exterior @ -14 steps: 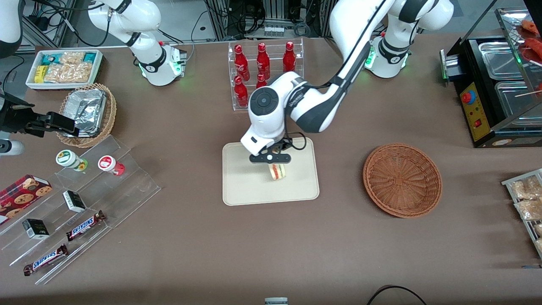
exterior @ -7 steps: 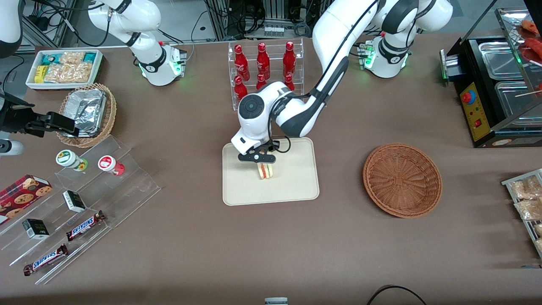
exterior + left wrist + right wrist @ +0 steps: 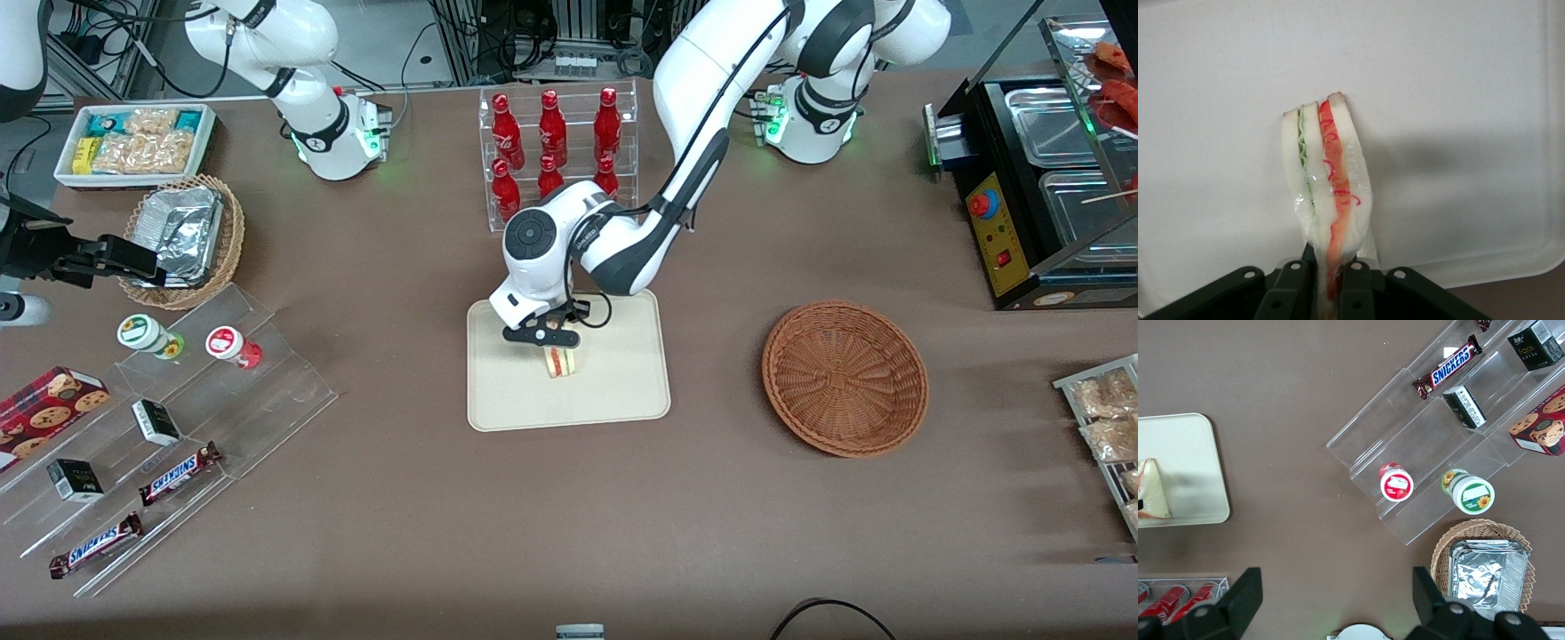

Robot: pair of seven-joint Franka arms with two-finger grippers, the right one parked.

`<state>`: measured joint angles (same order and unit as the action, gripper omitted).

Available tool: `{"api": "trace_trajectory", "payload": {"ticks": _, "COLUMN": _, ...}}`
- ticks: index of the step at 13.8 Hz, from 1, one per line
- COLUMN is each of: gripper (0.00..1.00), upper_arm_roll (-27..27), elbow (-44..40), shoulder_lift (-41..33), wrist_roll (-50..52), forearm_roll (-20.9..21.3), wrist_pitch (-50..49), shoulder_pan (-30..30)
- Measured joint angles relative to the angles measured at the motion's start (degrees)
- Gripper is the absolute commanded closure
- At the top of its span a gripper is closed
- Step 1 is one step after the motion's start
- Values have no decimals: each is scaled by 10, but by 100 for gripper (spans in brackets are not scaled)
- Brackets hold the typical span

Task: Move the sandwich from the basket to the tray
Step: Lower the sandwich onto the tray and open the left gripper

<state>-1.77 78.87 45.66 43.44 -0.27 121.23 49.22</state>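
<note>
My left gripper (image 3: 553, 348) hangs over the cream tray (image 3: 622, 400), shut on the sandwich (image 3: 561, 362). The wedge of white bread with red and green filling points down at the tray's middle; I cannot tell whether its tip touches. In the left wrist view the black fingers (image 3: 1293, 290) pinch the sandwich (image 3: 1326, 173) at its wrapped end, with the tray (image 3: 1458, 80) under it. The right wrist view shows the sandwich (image 3: 1151, 490) over the tray (image 3: 1195, 463) too. The reddish-brown woven basket (image 3: 845, 377) sits empty on the table, toward the working arm's end.
A clear rack of red bottles (image 3: 556, 142) stands beside the tray, farther from the front camera. Toward the parked arm's end are a tan basket with foil containers (image 3: 185, 236), a white bin of snacks (image 3: 138, 142) and clear tiered shelves (image 3: 169, 418) with cups, boxes and candy bars.
The gripper carried the sandwich sideways over the tray toward the parked arm's end, then came well down. It stays shut on the sandwich throughout.
</note>
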Motion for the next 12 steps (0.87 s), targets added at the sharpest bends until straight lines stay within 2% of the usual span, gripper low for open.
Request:
{"api": "trace_trajectory", "payload": {"ticks": 7, "gripper": 0, "upper_arm_roll": 4, "elbow": -5, "shoulder_lift": -15, "wrist_roll": 0, "forearm_roll": -4, "wrist_pitch": -8, "shoulder_pan": -4}}
{"api": "trace_trajectory", "payload": {"ticks": 12, "gripper": 0, "upper_arm_roll": 10, "elbow": -15, "shoulder_lift": -95, "wrist_roll": 9, "forearm_roll": -8, "wrist_pitch": -108, "shoulder_pan": -19}}
